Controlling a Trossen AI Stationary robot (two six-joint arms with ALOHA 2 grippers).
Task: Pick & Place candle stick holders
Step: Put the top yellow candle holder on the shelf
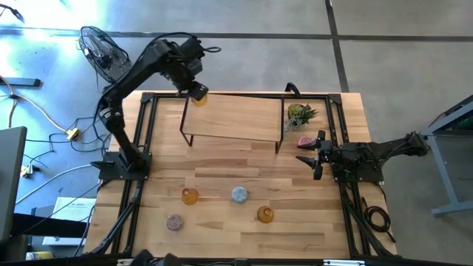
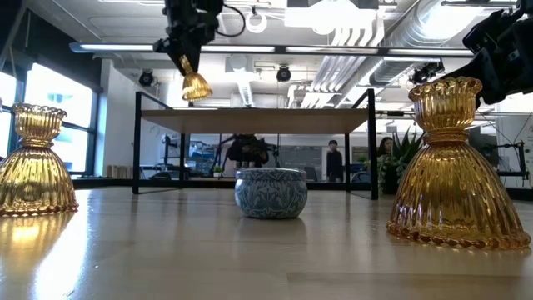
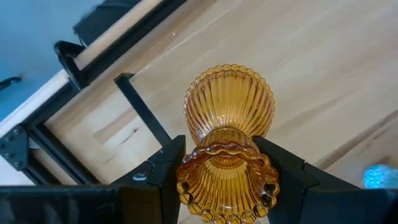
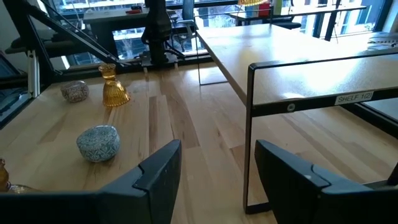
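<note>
Colours and surface patterns of the glass holders, the plant and their supports.
Held amber holder (image 3: 227,130): translucent orange-gold, vertically ribbed, with a beaded rim; two further amber holders (image 2: 456,171) (image 2: 33,162) show the same fluting. Squat blue-grey holder (image 2: 271,193): pale ground with a darker leaf-like print. Mauve holder (image 1: 174,222): dull mottled pink-purple. Pink holder (image 1: 304,140): rosy. Potted plant (image 1: 299,114): green. Counter (image 1: 222,236) and shelf (image 1: 236,118): light wood grain, black metal frames. End effector fingers (image 3: 158,180): black.

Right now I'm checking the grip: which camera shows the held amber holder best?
The left wrist view: the amber holder fills it, clamped by the left gripper. High and low views show it small above the shelf; the right wrist view barely shows it.
</note>
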